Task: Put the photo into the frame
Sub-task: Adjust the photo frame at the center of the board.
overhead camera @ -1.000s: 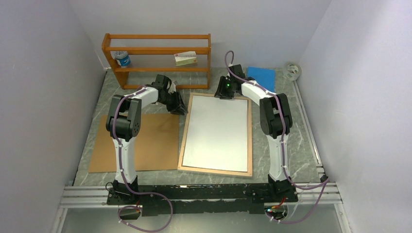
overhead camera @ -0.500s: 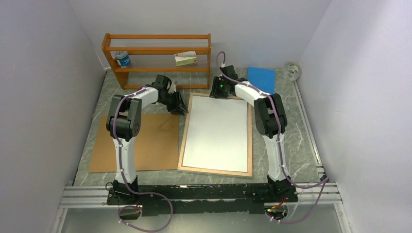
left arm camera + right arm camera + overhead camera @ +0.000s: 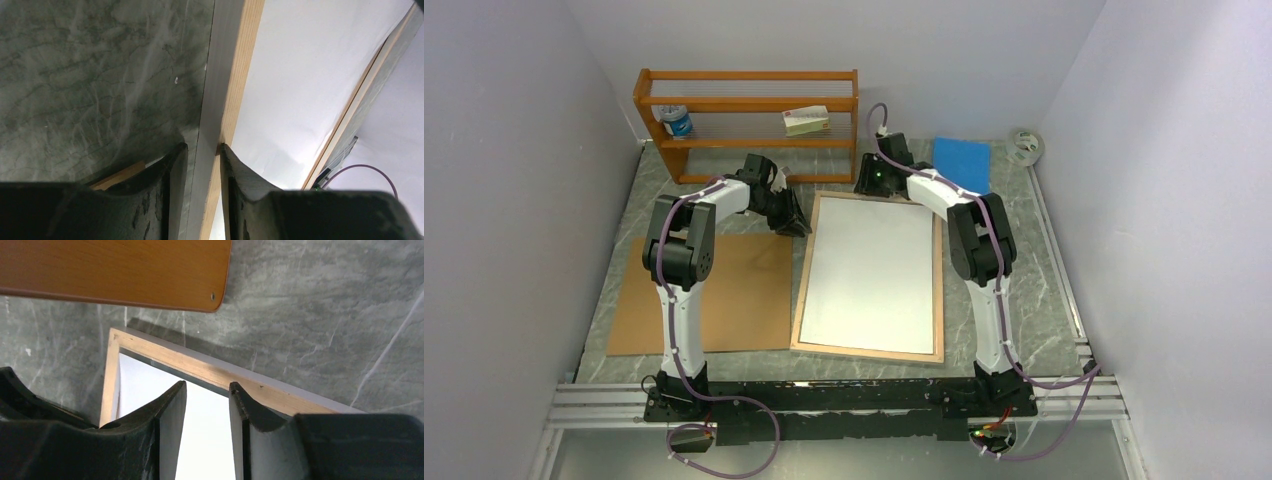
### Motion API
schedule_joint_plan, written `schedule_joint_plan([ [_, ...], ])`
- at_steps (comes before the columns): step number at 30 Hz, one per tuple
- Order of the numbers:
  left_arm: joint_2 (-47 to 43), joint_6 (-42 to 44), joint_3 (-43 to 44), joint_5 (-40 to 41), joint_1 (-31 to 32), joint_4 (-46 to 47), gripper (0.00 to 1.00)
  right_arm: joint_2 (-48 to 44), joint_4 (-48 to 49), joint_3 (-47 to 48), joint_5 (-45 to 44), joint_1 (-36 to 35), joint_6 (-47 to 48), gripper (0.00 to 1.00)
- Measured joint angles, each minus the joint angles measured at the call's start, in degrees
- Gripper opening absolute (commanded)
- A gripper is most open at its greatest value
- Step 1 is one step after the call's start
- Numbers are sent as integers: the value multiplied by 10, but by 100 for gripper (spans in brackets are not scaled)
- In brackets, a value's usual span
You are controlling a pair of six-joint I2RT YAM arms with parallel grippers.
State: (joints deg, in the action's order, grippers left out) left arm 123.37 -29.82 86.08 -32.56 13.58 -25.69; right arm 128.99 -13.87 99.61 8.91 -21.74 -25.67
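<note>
**Photo in the frame, both claws on the rim**

Overhead, the frame (image 3: 869, 352) lies wood side up on the desk (image 3: 1034, 290), so the back is open for loading. The photo (image 3: 872, 268) sits inside it, plain white reverse showing. The left claw (image 3: 799, 225) is at the far-left corner and the right claw (image 3: 869, 185) at the far edge.

On the left wrist, narrow jaws straddle the left rail (image 3: 240, 75), probably to steady it. I cannot tell if they pinch.

On the right wrist, the part-open claw (image 3: 207, 385) holds nothing, poised over the far rail.
</note>
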Motion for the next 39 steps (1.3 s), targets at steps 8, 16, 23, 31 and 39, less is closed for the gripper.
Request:
schedule_joint_plan([
  [8, 0, 0, 0, 0, 0, 0, 35, -4, 10, 17, -16, 0, 4, 43],
  [16, 0, -1, 0, 0, 0, 0, 35, 23, 0, 33, -14, 0, 12, 42],
  [23, 2, -9, 0, -2, -1, 0, 35, 29, 3, 29, -9, 1, 18, 40],
  [31, 2, -9, 0, -3, -1, -1, 35, 22, 30, 3, 0, 5, 26, 37],
  [39, 2, -14, 0, -6, 0, -14, 34, -7, 31, -36, 5, 8, 28, 37],
])
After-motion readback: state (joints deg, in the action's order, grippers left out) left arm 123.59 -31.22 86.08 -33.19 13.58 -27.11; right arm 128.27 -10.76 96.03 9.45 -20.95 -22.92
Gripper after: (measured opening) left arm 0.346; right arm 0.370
